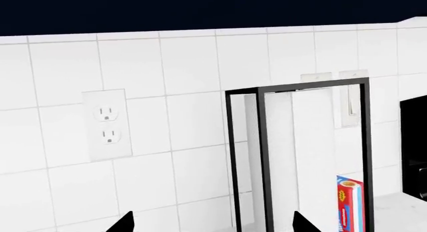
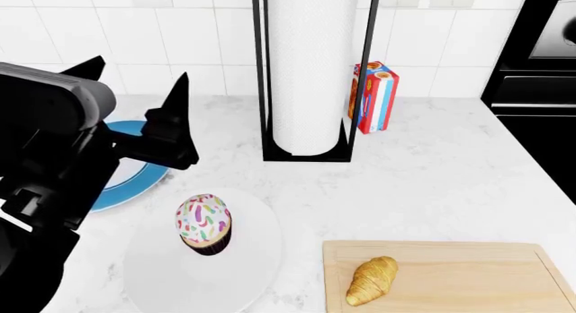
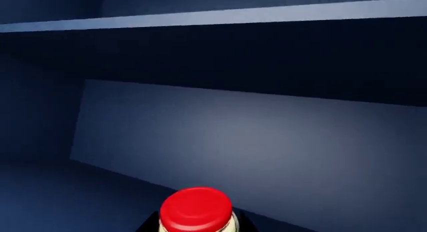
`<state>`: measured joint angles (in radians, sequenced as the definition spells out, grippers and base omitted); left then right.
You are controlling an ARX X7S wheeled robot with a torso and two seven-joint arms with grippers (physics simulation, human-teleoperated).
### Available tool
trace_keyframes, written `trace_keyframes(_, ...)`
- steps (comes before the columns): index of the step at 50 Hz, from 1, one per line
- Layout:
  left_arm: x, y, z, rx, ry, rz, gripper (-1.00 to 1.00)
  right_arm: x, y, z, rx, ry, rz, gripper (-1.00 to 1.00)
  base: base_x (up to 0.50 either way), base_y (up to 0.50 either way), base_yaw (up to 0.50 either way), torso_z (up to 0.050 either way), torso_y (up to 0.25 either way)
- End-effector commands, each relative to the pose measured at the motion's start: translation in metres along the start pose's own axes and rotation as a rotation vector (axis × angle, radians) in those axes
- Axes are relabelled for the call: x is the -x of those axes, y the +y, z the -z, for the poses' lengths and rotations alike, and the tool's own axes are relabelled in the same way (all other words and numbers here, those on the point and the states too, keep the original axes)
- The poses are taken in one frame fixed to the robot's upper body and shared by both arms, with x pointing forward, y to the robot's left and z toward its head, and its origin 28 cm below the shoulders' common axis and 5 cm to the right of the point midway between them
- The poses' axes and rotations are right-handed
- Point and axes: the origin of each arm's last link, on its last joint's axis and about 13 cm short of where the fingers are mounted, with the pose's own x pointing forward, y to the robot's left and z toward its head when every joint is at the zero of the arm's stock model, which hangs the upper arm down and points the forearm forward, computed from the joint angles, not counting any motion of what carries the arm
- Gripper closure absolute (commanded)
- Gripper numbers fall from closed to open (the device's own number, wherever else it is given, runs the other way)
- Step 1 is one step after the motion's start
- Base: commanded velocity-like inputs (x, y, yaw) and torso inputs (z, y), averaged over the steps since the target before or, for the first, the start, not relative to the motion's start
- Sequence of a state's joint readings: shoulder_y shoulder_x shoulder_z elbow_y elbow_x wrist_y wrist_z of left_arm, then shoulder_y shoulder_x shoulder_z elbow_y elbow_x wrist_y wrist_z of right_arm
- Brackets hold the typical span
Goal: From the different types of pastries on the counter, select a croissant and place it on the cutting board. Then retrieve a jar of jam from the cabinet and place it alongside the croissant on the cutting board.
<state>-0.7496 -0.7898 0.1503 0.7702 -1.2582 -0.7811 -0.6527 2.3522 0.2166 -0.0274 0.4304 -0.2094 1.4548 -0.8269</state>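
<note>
The croissant [image 2: 373, 280] lies on the cutting board [image 2: 468, 266], near the board's left edge, leaving bare wood to its right. Left of the board, the cupcake [image 2: 204, 222] stands on a white plate [image 2: 256, 259]. The left pincer [image 2: 135, 90] hangs beyond the plate over the desk [image 2: 432, 178], fingers apart, with clear marble between it and the paper-towel stand [image 2: 313, 73]. The jar of jam [image 3: 197, 212] stands in the dark cabinet [image 3: 253, 137]. Whether the right pincer is clamped or apart, I cannot tell.

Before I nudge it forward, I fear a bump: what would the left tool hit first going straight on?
Probably the tiled wall, between the outlet and the paper towel stand. Depth is unclear.
</note>
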Motion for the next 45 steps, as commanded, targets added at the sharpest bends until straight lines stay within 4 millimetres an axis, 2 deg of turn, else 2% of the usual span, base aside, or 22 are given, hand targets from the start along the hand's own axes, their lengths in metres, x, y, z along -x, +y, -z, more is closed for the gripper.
trace_keyframes(1,0.000,0.000,-0.001,0.001,-0.003,-0.005,-1.00,0.028,0.004,-0.007,0.009,-0.061,-0.019,1.00,0.00,0.00,0.00,0.000,0.000)
trace_keyframes(6,0.001,-0.001,0.000,0.003,0.000,-0.006,-1.00,0.030,0.003,-0.006,-0.036,-0.101,-0.043,1.00,0.00,0.00,0.00,0.000,0.000)
trace_keyframes(10,0.001,-0.001,-0.001,0.004,-0.001,-0.006,-1.00,0.024,-0.001,0.000,-0.141,-0.126,-0.103,1.00,0.00,0.00,0.00,0.000,0.000)
trace_keyframes(11,0.001,-0.001,-0.001,0.003,0.000,-0.006,-1.00,0.043,-0.028,0.004,-0.164,-0.117,0.032,1.00,0.00,0.00,0.00,0.000,0.000)
trace_keyframes(12,0.001,-0.001,-0.001,0.003,-0.001,-0.006,-1.00,0.054,-0.042,0.006,-0.177,-0.109,0.117,1.00,0.00,0.00,0.00,0.000,0.000)
trace_keyframes(13,0.001,-0.001,-0.001,0.003,0.000,-0.006,-1.00,0.054,-0.042,0.006,-0.187,-0.105,0.149,1.00,0.00,0.00,0.00,0.000,0.000)
trace_keyframes(18,0.000,-0.001,-0.001,0.004,0.000,-0.008,-1.00,0.043,-0.010,-0.003,-0.190,-0.111,0.216,1.00,0.00,0.00,0.00,0.000,0.000)
trace_keyframes(21,0.000,-0.001,-0.001,0.010,0.001,-0.013,-1.00,0.051,0.016,-0.007,-0.191,-0.145,-0.152,1.00,0.00,0.00,0.00,0.000,0.000)
trace_keyframes(31,0.001,0.001,-0.001,0.015,0.000,-0.019,-1.00,0.062,0.024,-0.008,-0.203,-0.146,-0.228,1.00,0.00,0.00,0.00,0.000,0.001)
trace_keyframes(45,-0.001,0.000,0.000,0.016,0.000,-0.018,-1.00,0.066,0.034,-0.010,-0.215,-0.149,-0.301,1.00,0.00,0.00,0.00,0.000,0.000)
